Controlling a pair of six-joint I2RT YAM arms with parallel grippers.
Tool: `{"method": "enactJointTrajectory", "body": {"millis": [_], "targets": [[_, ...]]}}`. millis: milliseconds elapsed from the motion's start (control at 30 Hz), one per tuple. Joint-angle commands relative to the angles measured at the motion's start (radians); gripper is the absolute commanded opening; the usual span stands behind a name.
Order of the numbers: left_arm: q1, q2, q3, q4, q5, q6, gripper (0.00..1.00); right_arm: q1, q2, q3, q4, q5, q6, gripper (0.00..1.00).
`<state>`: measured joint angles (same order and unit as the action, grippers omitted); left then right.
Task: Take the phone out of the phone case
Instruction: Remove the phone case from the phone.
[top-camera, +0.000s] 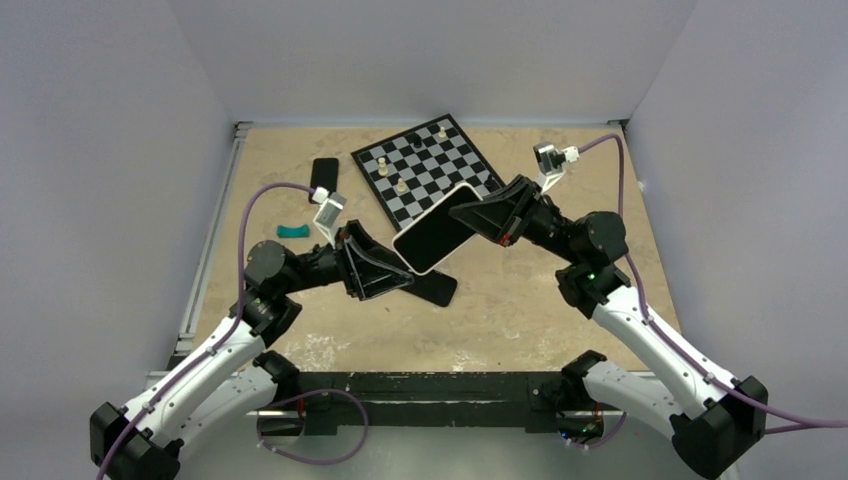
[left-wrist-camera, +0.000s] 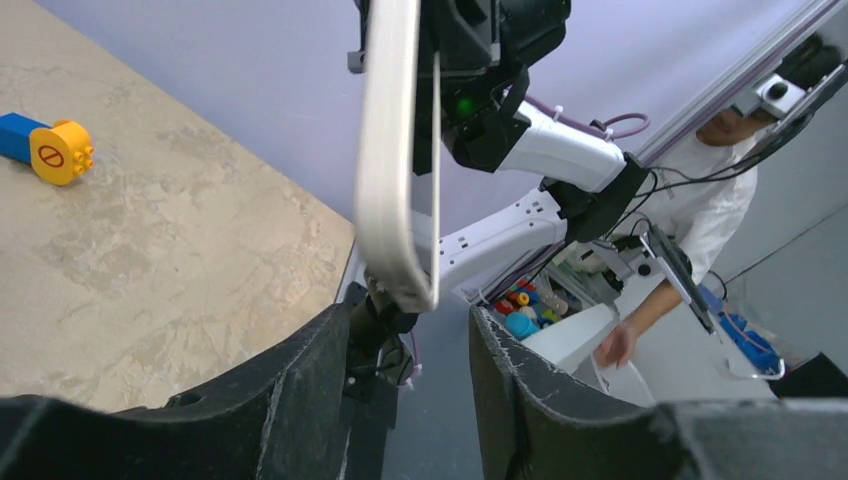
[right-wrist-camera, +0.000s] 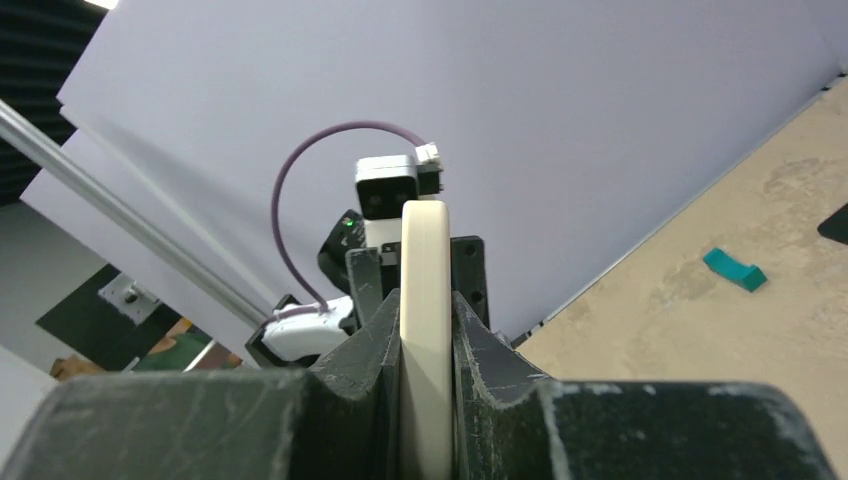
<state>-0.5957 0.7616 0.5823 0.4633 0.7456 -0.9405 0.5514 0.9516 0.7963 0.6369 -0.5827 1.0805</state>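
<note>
The phone, with a black screen and a white rim, hangs tilted above the table. My right gripper is shut on its far end. In the right wrist view the pale edge of the phone is clamped between both fingers of the right gripper. My left gripper is open at the phone's near end. In the left wrist view the phone's rounded corner hangs just past the tips of the left gripper, touching neither finger. A black rectangle lies flat on the table below, partly hidden by the left fingers.
A chessboard with a few pieces lies at the back. A second black rectangle and a teal piece lie at the back left. A blue and yellow block sits on the table. A person stands beyond the table.
</note>
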Motion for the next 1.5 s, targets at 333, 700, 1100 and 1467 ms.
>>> {"method": "enactJointTrajectory", "body": {"millis": [333,700,1100,1467], "targets": [[-0.007,0.092,0.025,0.238,-0.034,-0.091,0.34,0.009,0.050,0.066,0.105,0.112,0.021,0.00],[-0.008,0.079,0.014,0.199,-0.022,0.093,0.00,0.017,0.056,0.086,0.055,0.091,0.085,0.00],[-0.007,-0.015,0.214,-0.362,0.172,0.896,0.00,-0.006,0.194,0.017,0.351,-0.197,0.582,0.00],[-0.008,-0.022,0.172,-0.215,-0.104,0.831,0.00,0.006,0.283,-0.008,0.580,-0.141,0.749,0.00]]}}
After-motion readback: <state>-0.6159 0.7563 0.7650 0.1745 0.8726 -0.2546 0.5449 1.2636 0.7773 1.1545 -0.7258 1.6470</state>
